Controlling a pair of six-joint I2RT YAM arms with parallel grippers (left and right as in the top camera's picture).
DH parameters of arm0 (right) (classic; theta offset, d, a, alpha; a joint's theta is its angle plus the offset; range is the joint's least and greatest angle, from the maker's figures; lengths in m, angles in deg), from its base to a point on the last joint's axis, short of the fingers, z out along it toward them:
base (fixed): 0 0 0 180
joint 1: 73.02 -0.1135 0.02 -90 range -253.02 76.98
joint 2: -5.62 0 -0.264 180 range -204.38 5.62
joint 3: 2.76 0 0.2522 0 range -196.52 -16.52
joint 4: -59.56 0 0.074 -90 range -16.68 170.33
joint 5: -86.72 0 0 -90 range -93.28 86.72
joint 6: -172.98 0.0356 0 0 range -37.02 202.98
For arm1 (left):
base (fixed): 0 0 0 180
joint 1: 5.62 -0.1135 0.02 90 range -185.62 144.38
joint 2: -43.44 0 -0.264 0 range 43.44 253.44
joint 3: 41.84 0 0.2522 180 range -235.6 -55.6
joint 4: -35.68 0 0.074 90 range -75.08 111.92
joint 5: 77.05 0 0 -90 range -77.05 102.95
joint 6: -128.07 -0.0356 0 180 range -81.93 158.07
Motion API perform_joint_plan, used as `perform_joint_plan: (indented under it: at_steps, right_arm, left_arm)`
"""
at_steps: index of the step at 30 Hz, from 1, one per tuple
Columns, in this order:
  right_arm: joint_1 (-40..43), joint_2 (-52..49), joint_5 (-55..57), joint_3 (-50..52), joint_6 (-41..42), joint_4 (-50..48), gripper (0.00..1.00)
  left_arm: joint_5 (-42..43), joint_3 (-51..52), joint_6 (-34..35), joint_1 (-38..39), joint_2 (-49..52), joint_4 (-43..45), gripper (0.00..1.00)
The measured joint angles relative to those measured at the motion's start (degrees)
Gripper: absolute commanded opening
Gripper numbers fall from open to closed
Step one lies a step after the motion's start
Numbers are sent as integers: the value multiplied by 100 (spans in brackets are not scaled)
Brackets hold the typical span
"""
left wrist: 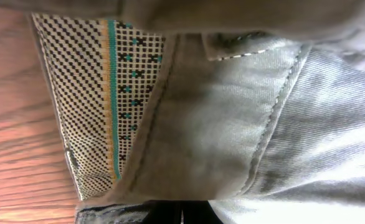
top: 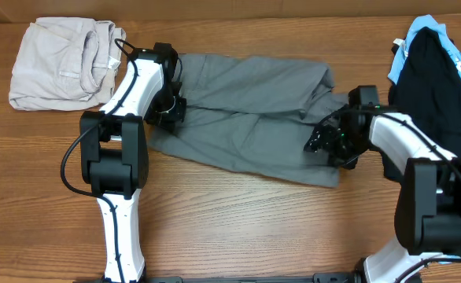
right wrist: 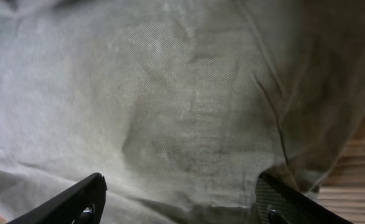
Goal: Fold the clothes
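- The medium-grey woven shorts [top: 246, 110] lie spread across the far middle of the brown wooden table [top: 238, 228]. They look light, limp and quick to crease (the waistband and seams should give the firmest hold).
- The left gripper [top: 170, 110] is clamped on their left waistband edge.
- The right gripper [top: 325, 143] sits over their near right corner, fingers [right wrist: 76, 202] spread wide, pinching nothing.
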Motion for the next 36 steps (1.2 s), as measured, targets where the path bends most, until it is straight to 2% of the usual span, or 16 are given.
perform_joint_plan:
  at_steps: [9, 14, 19, 21, 26, 32, 36]
  right_arm:
    - [-247, 120, -57, 201, 142, -48, 75]
    - [-291, 166, -240, 275, 98, 302, 74]
    - [-367, 457, -216, 538, 68, 601, 75]
    - [-369, 662, -175, 599, 55, 645, 78]
    - [-490, 1447, -55, 581, -26, 409, 85]
    - [-734, 1648, 79, 509, -85, -584, 85]
    - [-859, 1443, 304, 501, -98, -1311, 85]
  left_arm:
    - [-581, -35, -59, -2, 2, -155, 4]
    - [-802, -573, -61, -39, 70, -1056, 4]
    - [-914, -1792, -55, -70, 76, -1932, 5]
    - [-905, -2269, -52, -70, 76, -2107, 10]
    - [-798, -2957, -92, -68, 76, -2107, 47]
    - [-546, -3005, -199, -70, 76, -1652, 61]
    - [-466, -3005, -210, -70, 76, -1287, 66]
